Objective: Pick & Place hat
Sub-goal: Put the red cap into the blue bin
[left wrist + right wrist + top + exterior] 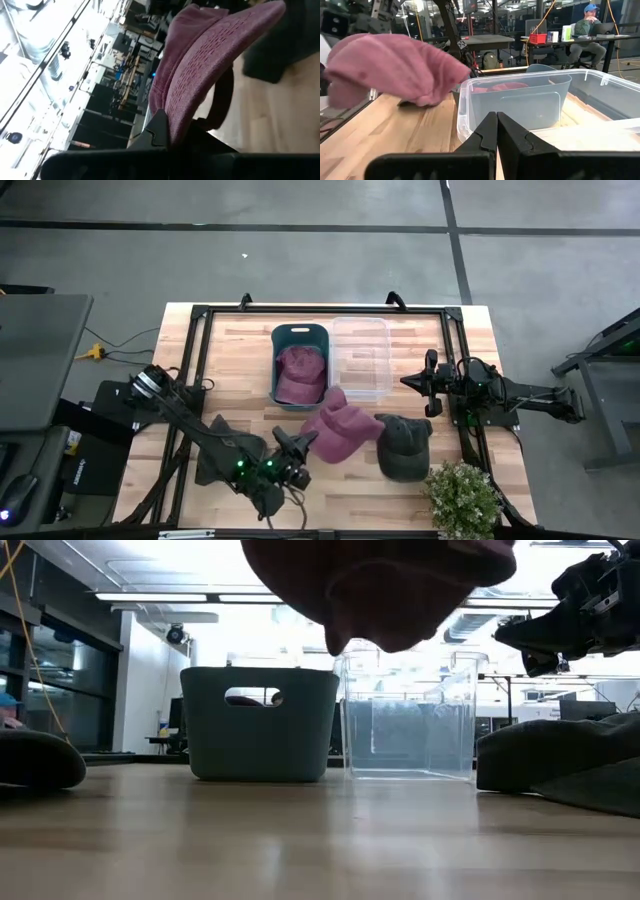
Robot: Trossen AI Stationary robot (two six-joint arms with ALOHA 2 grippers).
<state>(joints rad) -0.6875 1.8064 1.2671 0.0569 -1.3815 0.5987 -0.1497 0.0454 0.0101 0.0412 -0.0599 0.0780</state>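
Observation:
A maroon hat [345,430] hangs in my left gripper [300,443], lifted clear above the table near its front middle; in the low view the maroon hat [380,590] floats at the top. A second maroon hat [298,375] lies inside the teal bin [300,330]. A dark grey hat [403,448] rests on the table to the right. My right gripper [410,381] hovers shut beside the clear bin [360,325], holding nothing. My left gripper [172,132] pinches the maroon hat by an edge of its cloth [177,117] between the two fingers, coming level from the table's left. The hat is lifted clear and stretches away from the fingers, with a dark strap [222,100] hanging on its underside.
Teal bin [260,725] and clear bin [410,730] stand side by side at the table's far middle. A dark cloth item [213,455] lies under the left arm. A potted plant [462,495] sits at the near right corner. A person sits in the room beyond [587,25].

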